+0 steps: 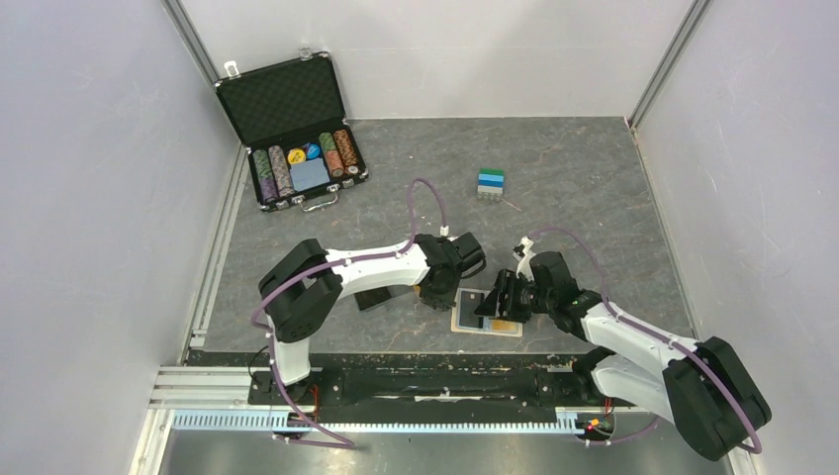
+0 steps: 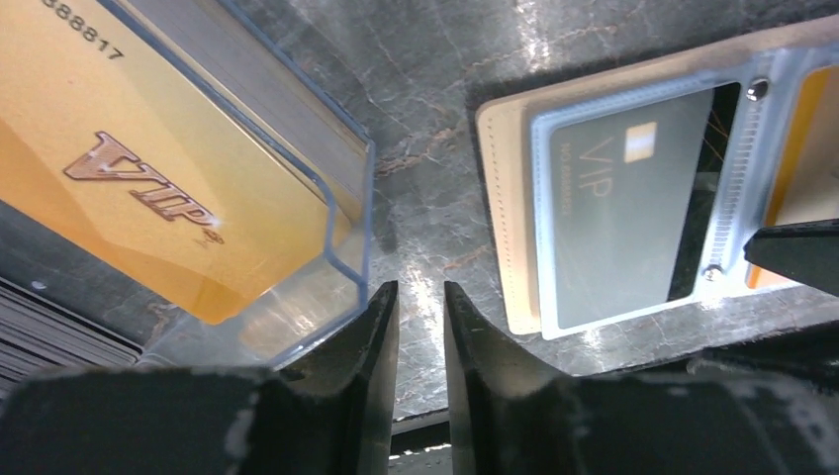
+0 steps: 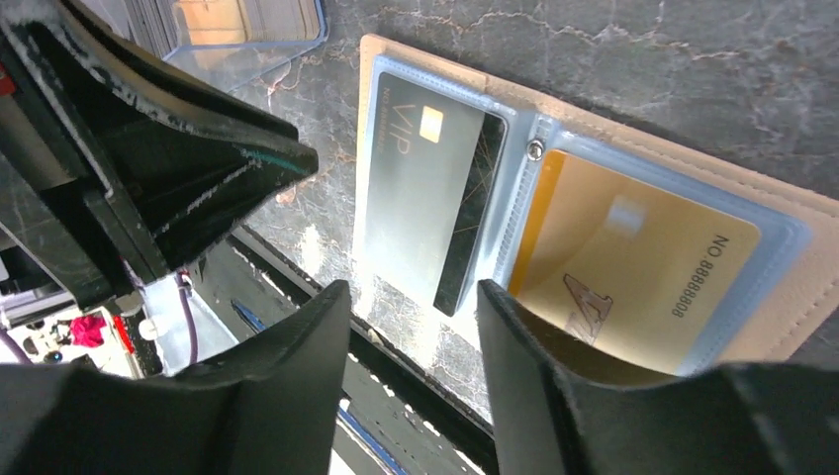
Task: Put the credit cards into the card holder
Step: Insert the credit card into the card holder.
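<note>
The tan card holder lies open near the table's front edge. A dark grey VIP credit card sits in its left clear sleeve and a gold card in its right sleeve. The right wrist view shows the holder, the grey card and the gold card. My left gripper hovers low just left of the holder, its jaws a narrow gap apart and empty. My right gripper is open and empty above the holder's front edge.
A clear-lidded black box lies left of the left gripper, with a gold VIP card on its stack. An open black chip case stands at the back left. A small blue-green block sits mid-table. The black front rail is close.
</note>
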Action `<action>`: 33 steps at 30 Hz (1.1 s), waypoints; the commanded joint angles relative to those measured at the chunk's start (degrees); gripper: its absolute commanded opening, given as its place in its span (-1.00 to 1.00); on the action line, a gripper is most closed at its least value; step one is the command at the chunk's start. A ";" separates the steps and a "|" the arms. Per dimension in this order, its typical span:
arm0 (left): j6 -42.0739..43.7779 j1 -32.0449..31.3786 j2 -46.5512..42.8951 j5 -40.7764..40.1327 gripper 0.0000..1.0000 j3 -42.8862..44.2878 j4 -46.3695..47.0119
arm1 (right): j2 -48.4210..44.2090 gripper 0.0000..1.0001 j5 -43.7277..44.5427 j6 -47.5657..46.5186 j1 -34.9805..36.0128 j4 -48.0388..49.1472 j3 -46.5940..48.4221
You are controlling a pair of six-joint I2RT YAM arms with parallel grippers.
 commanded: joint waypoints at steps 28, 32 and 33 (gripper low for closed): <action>-5.61 -0.69 -1.88 10.73 -0.18 -4.29 15.71 | 5.11 -1.00 2.80 -5.59 0.10 -2.10 1.86; -5.71 -1.02 -1.97 11.33 -0.37 -3.99 16.61 | 5.26 -1.00 2.59 -5.62 0.10 -1.93 1.73; -5.71 -1.14 -2.00 11.52 -0.40 -3.97 16.95 | 5.30 -1.00 2.55 -5.61 0.03 -1.86 1.71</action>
